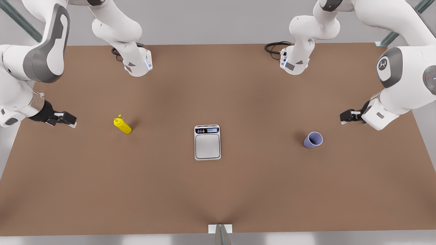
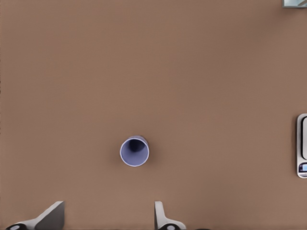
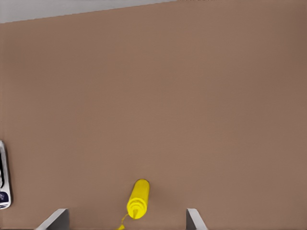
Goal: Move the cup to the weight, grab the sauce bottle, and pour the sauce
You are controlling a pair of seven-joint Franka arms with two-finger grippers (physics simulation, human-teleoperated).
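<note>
Left gripper [image 1: 343,117] hovers spread near the cup [image 1: 313,140]; right gripper [image 1: 69,119], fingers apart, near the sauce bottle [image 1: 122,125]

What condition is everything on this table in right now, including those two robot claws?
cup: upright on the table, apparently empty, untouched.
sauce bottle: standing on the table, cap on, not held.
weight: plate bare, display lit.
left gripper: open, near the cup, holding nothing.
right gripper: open, near the sauce bottle, holding nothing.
</note>
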